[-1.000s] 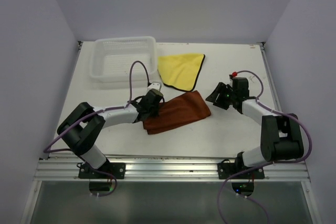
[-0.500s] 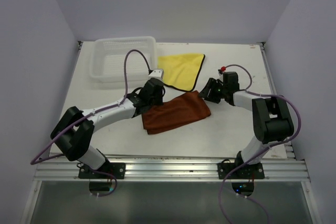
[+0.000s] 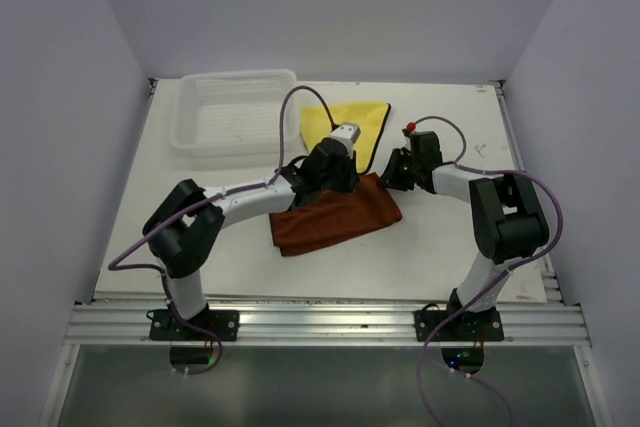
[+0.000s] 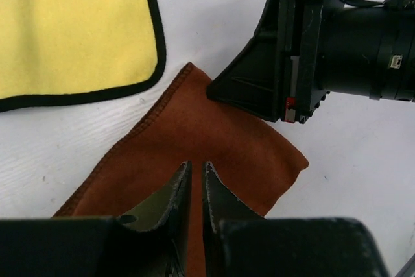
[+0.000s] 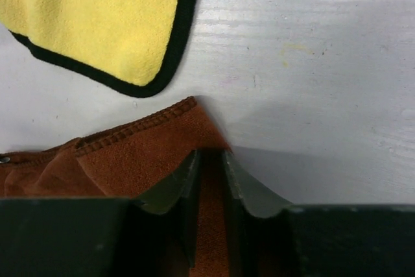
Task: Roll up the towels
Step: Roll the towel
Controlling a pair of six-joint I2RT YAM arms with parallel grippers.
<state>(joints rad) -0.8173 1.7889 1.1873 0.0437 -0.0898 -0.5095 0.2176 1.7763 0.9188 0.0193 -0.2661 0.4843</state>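
Observation:
The rust-brown towel [image 3: 335, 215] lies flat mid-table as a long strip. The yellow towel [image 3: 367, 127] with its dark hem lies just behind it. My left gripper [image 3: 335, 175] is over the brown towel's far right part. In the left wrist view its jaws [image 4: 196, 165] stand a thin slit apart above the cloth [image 4: 194, 128], and any pinch is hidden. My right gripper [image 3: 396, 171] sits at the towel's right corner. In the right wrist view its jaws [image 5: 209, 157] straddle that corner, closing on the cloth [image 5: 130, 160]. One right finger [image 4: 249, 85] shows on the towel's far edge.
A white mesh basket [image 3: 190, 137] stands at the back left. The yellow towel's hem [image 5: 172, 63] runs close to the brown towel's corner. Both arms meet over the middle, their grippers a short gap apart. White walls enclose the table on three sides.
My left gripper has swung from the brown towel's left end to its far right part. My right gripper has moved left onto the towel's right corner and its jaws have narrowed.

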